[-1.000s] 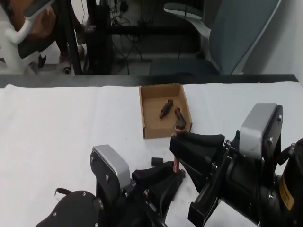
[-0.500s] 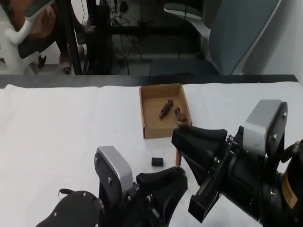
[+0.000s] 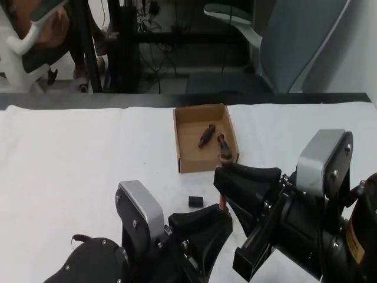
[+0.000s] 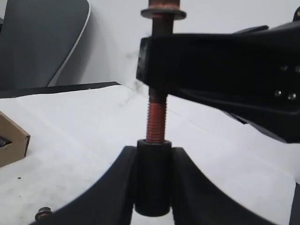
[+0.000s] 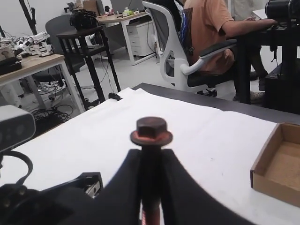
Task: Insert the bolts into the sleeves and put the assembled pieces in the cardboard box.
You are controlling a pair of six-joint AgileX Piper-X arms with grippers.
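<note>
Jaws of the left gripper (image 4: 153, 161) clamp an upright black sleeve (image 4: 153, 187). Those of the right gripper (image 5: 151, 161) clamp a copper-coloured bolt (image 4: 156, 119) below its head, held vertical with its threaded end at the sleeve's mouth. Both hang over the white table (image 3: 70, 153), near the cardboard box (image 3: 191, 150), which contains two assembled pieces (image 3: 206, 135). One spare sleeve (image 3: 195, 201) lies on the table nearby.

I work in an office-like lab: my white-covered bench (image 3: 70, 153) faces swivel chairs (image 3: 294, 41), cluttered desks (image 5: 28, 63), black equipment stands (image 5: 86, 33) and loose floor cables (image 5: 47, 113)
</note>
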